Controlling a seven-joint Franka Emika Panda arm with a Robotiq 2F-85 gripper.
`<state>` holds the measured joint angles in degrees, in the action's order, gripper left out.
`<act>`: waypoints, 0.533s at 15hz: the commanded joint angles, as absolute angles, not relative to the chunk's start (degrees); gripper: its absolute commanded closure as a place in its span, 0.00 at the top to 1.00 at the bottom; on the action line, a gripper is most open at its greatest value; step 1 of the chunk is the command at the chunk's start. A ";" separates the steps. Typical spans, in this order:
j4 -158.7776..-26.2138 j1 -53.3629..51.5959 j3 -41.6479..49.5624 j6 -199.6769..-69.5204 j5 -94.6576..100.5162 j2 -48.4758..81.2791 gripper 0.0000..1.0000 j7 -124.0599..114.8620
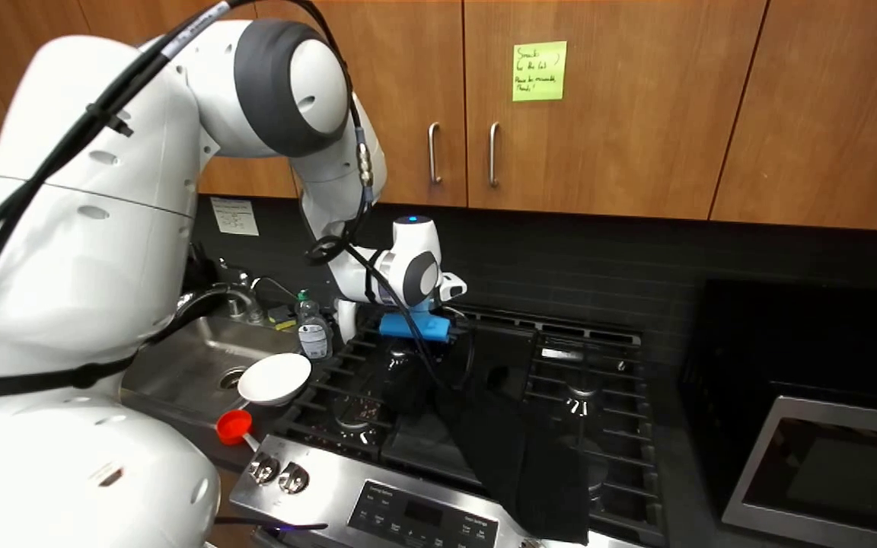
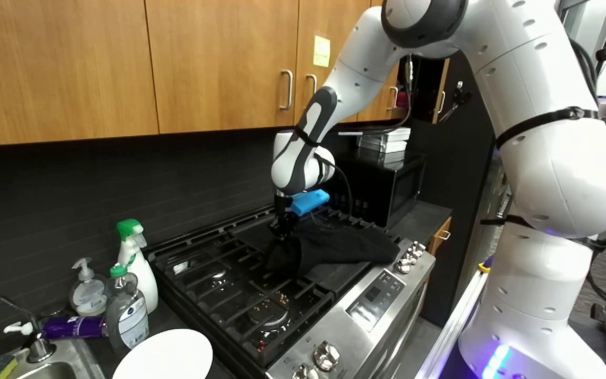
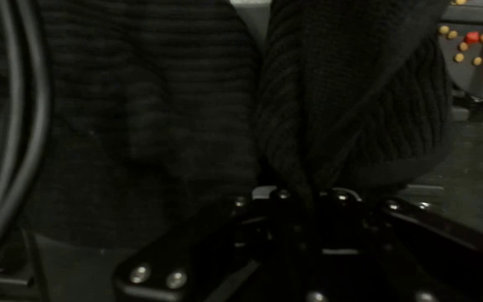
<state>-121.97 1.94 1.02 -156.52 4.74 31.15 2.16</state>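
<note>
Tool (image 3: 311, 196): clamped on black ribbed cloth (image 3: 174, 126)
Near edge: cloth reaches steel panel (image 1: 336, 483)
Only in an exterior view: red cup (image 1: 234, 425)

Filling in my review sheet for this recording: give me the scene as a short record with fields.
gripper: closed on bunched black cloth
cloth: partly gripped, the rest lying over the stove
scattered on stove: small yellow and red bits
beside stove, one side: white bowl, red scoop, green-capped bottle
opposite side: microwave
above: wooden cabinets with a green note

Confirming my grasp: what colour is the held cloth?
The cloth is black and ribbed, clearest in the wrist view.
</note>
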 commanded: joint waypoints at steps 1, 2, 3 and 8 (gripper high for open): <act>-121.97 7.84 -0.38 -160.79 0.64 35.92 0.03 6.13; -122.14 9.58 -0.75 -162.10 -0.62 37.12 0.03 6.78; -122.31 11.69 -1.93 -162.68 -2.35 37.79 0.03 7.82; -122.55 12.63 -3.22 -161.06 -6.00 34.64 0.19 6.80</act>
<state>-122.62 13.14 -3.62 -161.16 -5.48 34.66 6.46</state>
